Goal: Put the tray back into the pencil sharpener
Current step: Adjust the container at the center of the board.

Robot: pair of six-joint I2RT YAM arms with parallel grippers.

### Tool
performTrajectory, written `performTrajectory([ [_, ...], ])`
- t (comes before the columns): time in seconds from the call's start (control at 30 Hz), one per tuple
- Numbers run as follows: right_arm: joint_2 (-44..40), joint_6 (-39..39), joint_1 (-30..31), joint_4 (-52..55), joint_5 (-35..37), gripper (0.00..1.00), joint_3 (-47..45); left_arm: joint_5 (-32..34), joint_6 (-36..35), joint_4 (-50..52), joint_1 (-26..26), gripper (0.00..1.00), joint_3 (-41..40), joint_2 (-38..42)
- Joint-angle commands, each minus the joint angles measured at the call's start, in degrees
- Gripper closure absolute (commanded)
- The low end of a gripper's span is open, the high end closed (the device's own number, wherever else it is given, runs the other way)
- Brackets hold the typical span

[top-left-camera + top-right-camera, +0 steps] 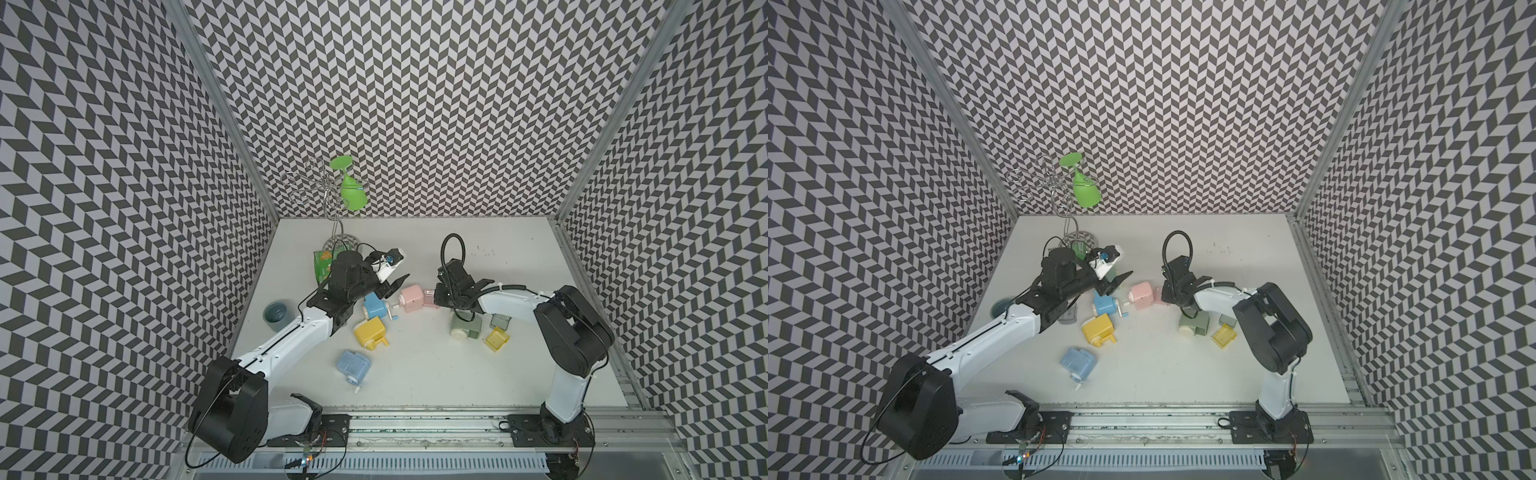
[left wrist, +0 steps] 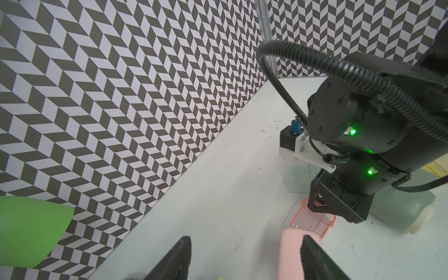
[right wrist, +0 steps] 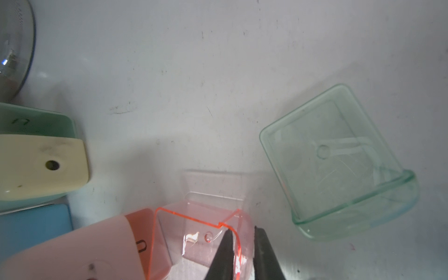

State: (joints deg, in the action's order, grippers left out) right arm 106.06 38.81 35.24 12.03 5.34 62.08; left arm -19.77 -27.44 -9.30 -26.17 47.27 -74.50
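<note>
Left gripper, fingers wide apart, is still short of the pink sharpener, probably going to brace it against a push. Right gripper pinches the front wall of the pink tray, one finger inside and one outside, which leaves its leading end free. The tray sits against the sharpener's end, seemingly not yet seated. Legible: only a small U-shaped mark; no brand.
</note>
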Motion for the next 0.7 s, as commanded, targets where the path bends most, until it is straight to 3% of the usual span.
performTrajectory([
  [0.0, 0.0, -0.9, 0.4, -0.2, 1.8, 0.84, 0.3, -1.5, -0.9, 0.6, -0.2, 0.27, 0.4, -1.1],
  [0.27, -1.1, -2.0, 0.4, -1.0, 1.0, 0.89, -0.8, 0.1, -1.2, 8.0, -2.3, 0.21, 5.1, -7.1],
  [0.67, -8.3, -4.2, -1.6, -4.6, -2.7, 0.71, -4.0, 1.7, -1.4, 22.6, -3.6, 0.13, 16.3, -19.8],
])
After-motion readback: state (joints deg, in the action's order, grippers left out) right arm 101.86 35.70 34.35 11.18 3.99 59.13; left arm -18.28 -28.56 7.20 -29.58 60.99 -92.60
